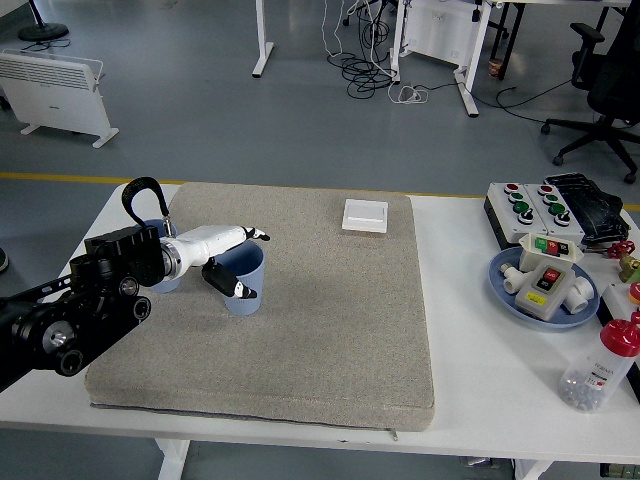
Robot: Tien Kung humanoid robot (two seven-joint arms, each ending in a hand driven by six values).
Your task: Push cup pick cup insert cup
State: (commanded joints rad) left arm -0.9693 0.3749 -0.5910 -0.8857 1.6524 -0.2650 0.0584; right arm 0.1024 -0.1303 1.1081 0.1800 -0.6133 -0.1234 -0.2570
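Observation:
Two light blue cups stand on the grey mat [330, 340] at its left. The nearer cup [250, 296] is upright, and my left hand [254, 264] is at its rim. The white fingers [240, 235] stretch straight along the cup's far rim, while the thumb [228, 280] hangs down against its near left side. The fingers are not curled round the cup. The second cup [168, 284] stands just to the left and is mostly hidden behind my wrist and black forearm. My right hand is out of view.
A flat white square box [364, 215] lies at the mat's far edge. On the right are button boxes [550, 205], a blue plate [510, 290] with switch parts, and a red-capped bottle [600, 365].

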